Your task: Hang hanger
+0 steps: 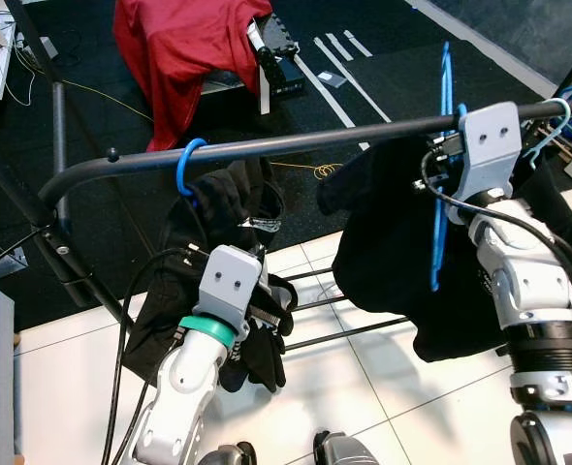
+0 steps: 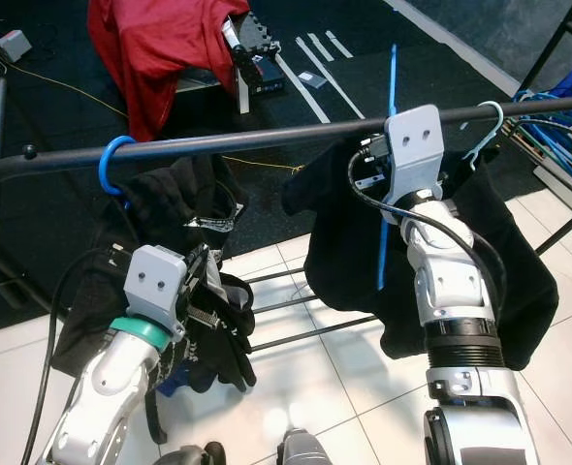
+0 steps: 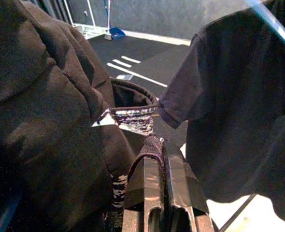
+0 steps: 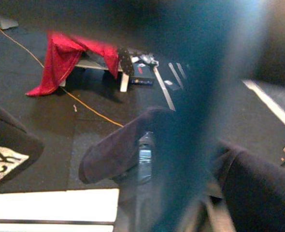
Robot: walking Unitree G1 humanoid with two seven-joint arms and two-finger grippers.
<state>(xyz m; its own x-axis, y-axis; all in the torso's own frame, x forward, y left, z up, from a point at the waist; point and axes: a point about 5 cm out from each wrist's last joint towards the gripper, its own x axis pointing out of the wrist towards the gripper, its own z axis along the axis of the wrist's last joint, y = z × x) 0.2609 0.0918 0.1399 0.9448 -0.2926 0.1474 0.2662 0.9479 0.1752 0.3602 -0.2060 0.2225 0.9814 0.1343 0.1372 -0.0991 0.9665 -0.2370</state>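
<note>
Clothes rail (image 1: 296, 143): a dark bar running across the middle of the frame, left to right.

Black T-shirt (image 1: 393, 242): hanging at centre right beneath the rail, behind the right arm; its lower edge is falling toward the white tiles.

Black hooded garment (image 1: 223, 208): hanging at centre left from a blue hook (image 1: 187, 165) looped over the rail. A patterned neck label is showing, but its writing is too small to read.

Red cloth (image 1: 184, 48): lying over a low bench at the upper left of the frame, on dark carpet.

Blue hanger (image 1: 442, 165): standing nearly upright at upper right, touching the rail, directly against the right gripper (image 1: 443, 145). The fingers are hiding behind the wrist housing and the blurred hanger, so whether they are clamping it cannot be told.

Left gripper (image 3: 163, 166): sitting at lower left, its fingers pinching together on a fold of the hooded garment.
</note>
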